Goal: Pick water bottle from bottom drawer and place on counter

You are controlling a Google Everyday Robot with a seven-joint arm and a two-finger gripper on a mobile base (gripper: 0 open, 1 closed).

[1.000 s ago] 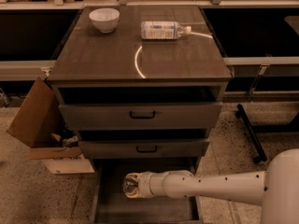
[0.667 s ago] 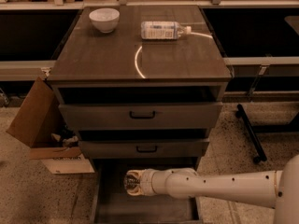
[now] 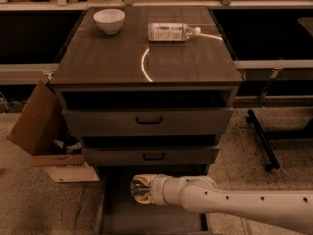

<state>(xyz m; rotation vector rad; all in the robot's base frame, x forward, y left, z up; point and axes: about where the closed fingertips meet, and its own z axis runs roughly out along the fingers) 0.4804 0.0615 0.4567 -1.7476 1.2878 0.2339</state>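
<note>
Apparently clenched: the gripper seems to hold the water bottle, a ribbed clear lump at its tip, axis unreadable, low inside the bottom drawer. The counter lies above and behind. Two shallower drawers overhang the lift path. A bowl and a labelled bottle sit at the counter's far edge.

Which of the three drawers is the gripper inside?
The bottom drawer, pulled out furthest, with the gripper over its floor. The top drawer and middle drawer stick out less.

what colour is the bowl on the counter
White bowl, camera view; gripper at the bottom drawer.
</note>
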